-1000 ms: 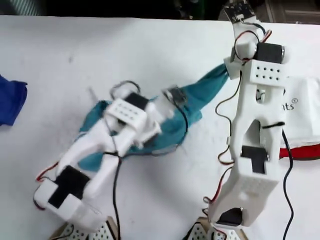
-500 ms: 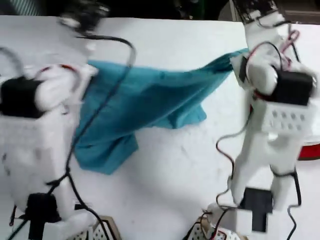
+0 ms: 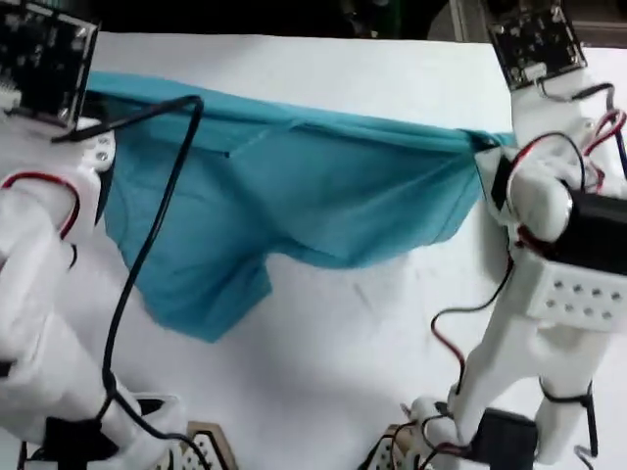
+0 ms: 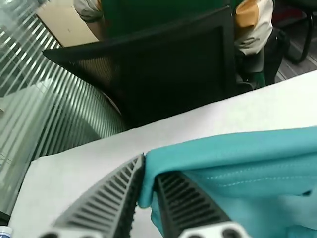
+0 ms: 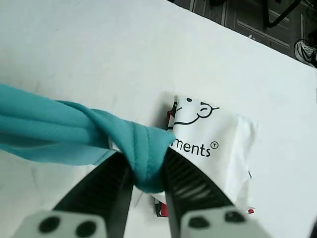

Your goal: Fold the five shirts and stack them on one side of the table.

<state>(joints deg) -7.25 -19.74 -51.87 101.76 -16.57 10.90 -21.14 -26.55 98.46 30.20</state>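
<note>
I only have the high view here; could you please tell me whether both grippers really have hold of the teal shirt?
Observer: Yes. The left gripper is shut on an edge of the teal shirt.
Operator: And the right one, please?
Observer: The right gripper pinches a bunched, twisted fold of it.
Operator: What lies under that arm?
Observer: A folded white shirt with a black print lies on the table just beyond its fingers.

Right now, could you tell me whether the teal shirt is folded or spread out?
Spread out: the teal shirt hangs stretched between the left pincer and the right pincer, each shut on one end.
</note>
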